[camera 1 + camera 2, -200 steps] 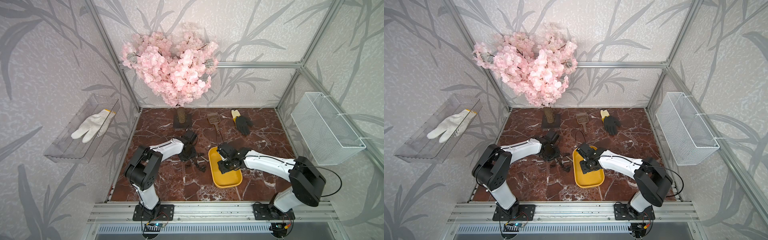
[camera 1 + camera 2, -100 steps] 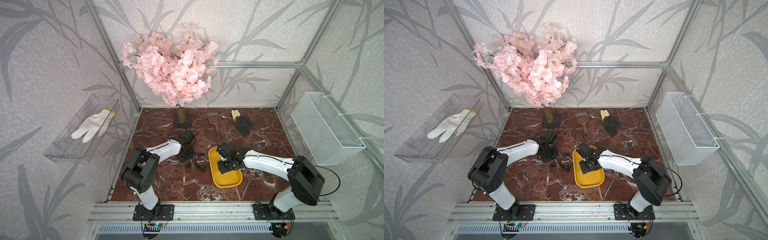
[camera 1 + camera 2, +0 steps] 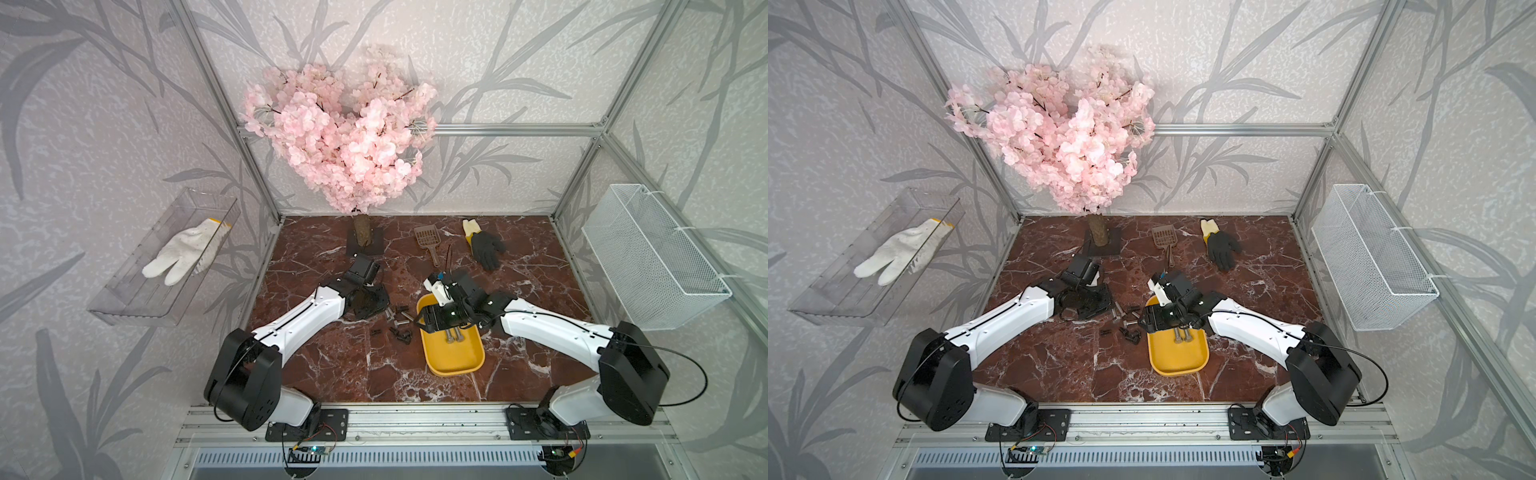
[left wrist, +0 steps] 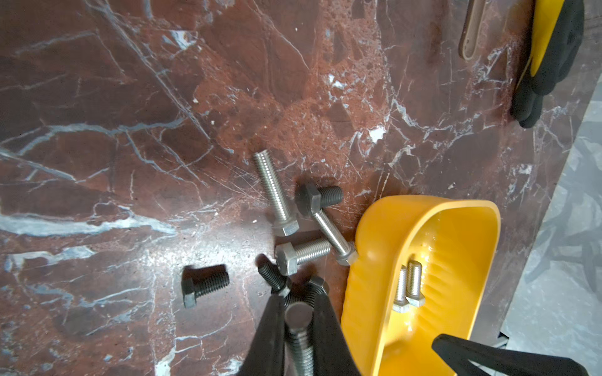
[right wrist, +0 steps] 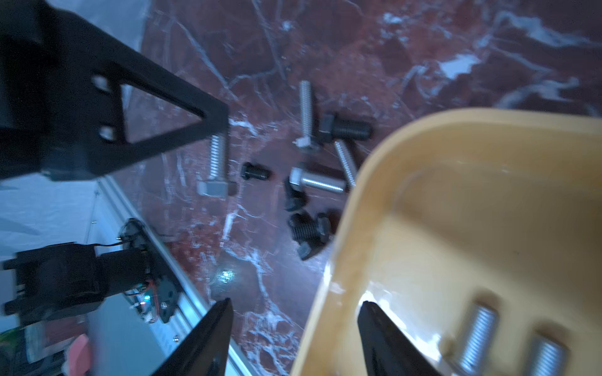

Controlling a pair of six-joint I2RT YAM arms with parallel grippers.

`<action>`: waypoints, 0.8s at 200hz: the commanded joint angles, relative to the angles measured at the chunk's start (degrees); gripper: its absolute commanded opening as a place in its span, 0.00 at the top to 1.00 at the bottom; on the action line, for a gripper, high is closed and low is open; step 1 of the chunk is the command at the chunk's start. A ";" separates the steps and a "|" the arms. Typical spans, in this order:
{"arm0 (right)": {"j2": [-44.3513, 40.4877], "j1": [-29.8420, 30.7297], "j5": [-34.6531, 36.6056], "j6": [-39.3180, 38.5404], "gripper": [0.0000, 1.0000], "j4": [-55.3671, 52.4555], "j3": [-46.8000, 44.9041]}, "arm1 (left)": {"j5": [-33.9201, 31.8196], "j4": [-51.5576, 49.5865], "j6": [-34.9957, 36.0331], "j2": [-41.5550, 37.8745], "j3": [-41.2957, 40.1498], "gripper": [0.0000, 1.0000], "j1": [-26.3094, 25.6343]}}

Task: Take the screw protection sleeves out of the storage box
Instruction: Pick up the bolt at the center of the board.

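Jaws first: the left gripper (image 4: 298,298) is clamped tight on a silver bolt (image 4: 298,328), holding it by the threaded shank with the hex head pointing sideways, towards the front edge of the table. The right gripper (image 5: 296,302) is spread well apart with nothing in it. Its fingers (image 5: 205,345) hover above the rim of the yellow tray (image 5: 456,228) without squeezing it. Going biggest down, the red marble table (image 3: 332,374) fills the lower middle of both top views. The yellow tray sits on it a bit right of centre, with the right gripper over its upper end. Inside the tray I can only make out two silver bolts (image 4: 410,286), lying side by side and touching. Three loose bolts (image 4: 277,195) are scattered on the marble just beside the tray's left wall, one with its head right up against it. Smallest last: the black sleeves (image 4: 205,286) I can see all lie on the table, just left of the tray in the top views and mixed in with the loose bolts. One pokes out right by the left gripper's fingertips.
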 commanded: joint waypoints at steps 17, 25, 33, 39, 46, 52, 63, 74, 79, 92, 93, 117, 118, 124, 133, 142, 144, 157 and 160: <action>6.74 -0.13 -13.52 5.94 0.32 14.14 1.69 | 3.35 1.10 -0.90 -2.82 -0.69 0.97 -0.94; 8.18 0.01 -14.52 6.95 0.32 15.43 1.94 | 3.29 1.12 -1.00 -3.03 -0.72 0.97 -1.18; 9.25 0.03 -15.12 7.75 0.32 16.76 1.91 | 3.38 1.34 -1.18 -3.07 -0.85 0.97 -1.42; 9.97 0.01 -15.62 8.20 0.32 17.67 1.93 | 3.39 1.43 -1.33 -3.12 -0.90 0.97 -1.47; 10.59 0.03 -16.26 8.80 0.32 18.73 1.81 | 3.54 1.59 -1.52 -3.11 -0.98 0.97 -1.64; 11.00 0.10 -16.76 9.23 0.32 19.74 1.72 | 3.62 1.77 -1.57 -3.07 -0.99 0.97 -1.86; 11.49 0.17 -17.52 9.69 0.32 21.23 1.71 | 3.50 1.91 -1.79 -3.05 -0.86 0.97 -2.07; 11.85 0.14 -17.43 9.79 0.32 21.37 1.94 | 3.65 2.21 -1.93 -2.95 -0.82 0.97 -2.41; 12.10 0.16 -17.34 9.64 0.32 21.15 2.17 | 3.80 2.42 -2.06 -2.98 -0.77 0.97 -2.59; 12.44 0.05 -17.08 9.15 0.32 20.14 3.10 | 3.67 2.59 -2.28 -2.88 -0.62 0.97 -3.17; 12.44 0.08 -17.03 9.10 0.32 20.06 3.14 | 3.66 2.60 -2.30 -2.89 -0.58 0.97 -3.23; 15.19 -0.06 -16.90 9.32 0.34 19.72 4.29 | 3.49 2.95 -2.75 -2.86 -0.66 0.97 -3.96; 15.22 -0.06 -16.90 9.32 0.35 19.68 4.30 | 3.48 2.96 -2.76 -2.88 -0.69 0.97 -3.98; 15.57 -0.06 -16.86 9.33 0.36 19.65 4.49 | 3.48 3.05 -2.84 -2.94 -0.80 0.97 -4.16; 16.02 -0.21 -16.73 9.44 0.38 19.47 4.91 | 3.40 3.02 -2.88 -2.97 -0.71 0.97 -4.37; 16.51 -0.24 -16.71 9.41 0.42 19.05 5.32 | 3.37 3.09 -2.87 -3.01 -0.75 0.97 -4.65; 16.55 -0.26 -16.72 9.41 0.43 19.03 5.41 | 3.34 3.04 -2.97 -3.01 -0.80 0.97 -4.69; 16.72 -0.33 -16.68 9.32 0.49 18.71 5.61 | 3.13 3.01 -2.86 -2.98 -0.86 0.97 -4.87; 16.73 -0.32 -16.64 9.30 0.51 18.64 5.71 | 3.13 2.97 -2.93 -3.05 -0.90 0.97 -4.94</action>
